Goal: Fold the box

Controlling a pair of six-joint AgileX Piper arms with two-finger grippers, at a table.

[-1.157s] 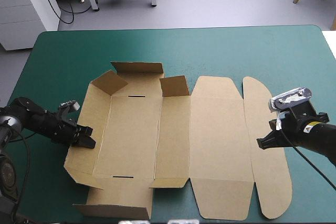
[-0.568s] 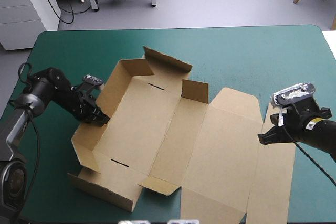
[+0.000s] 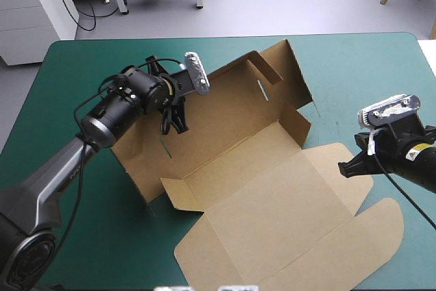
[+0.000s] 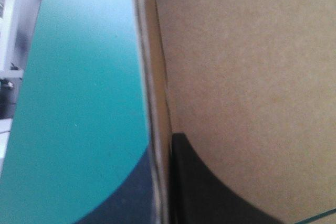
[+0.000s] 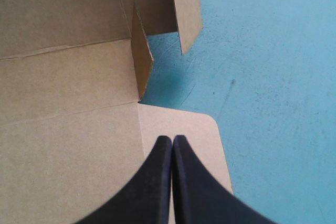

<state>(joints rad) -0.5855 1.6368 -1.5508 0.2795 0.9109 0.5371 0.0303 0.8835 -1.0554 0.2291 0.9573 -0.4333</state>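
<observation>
**A:** Swung round since just before, the box [image 3: 272, 195] now lies aslant across the middle of the table [image 3: 75, 73]. Earlier it sat square to the edges.

**B:** What's nearest?

**A:** Its lid lies flat on the table and runs out to the near right. A rounded flap lies by the near edge.

**B:** And the right hand?

**A:** The right hand [image 3: 344, 168] is at the lid's right edge. Its black fingers are pressed together to a point with nothing between them, and the tip is over a rounded corner of board. I cannot tell whether it touches.

**B:** Farther back?

**A:** The left hand [image 3: 174, 115] has moved right and toward the far side. It is pinched onto the box's left wall, one finger [image 4: 199, 198] inside, with the board's edge between the two. Beyond it the tray's walls stand raised, the tallest toward the far edge.
</observation>
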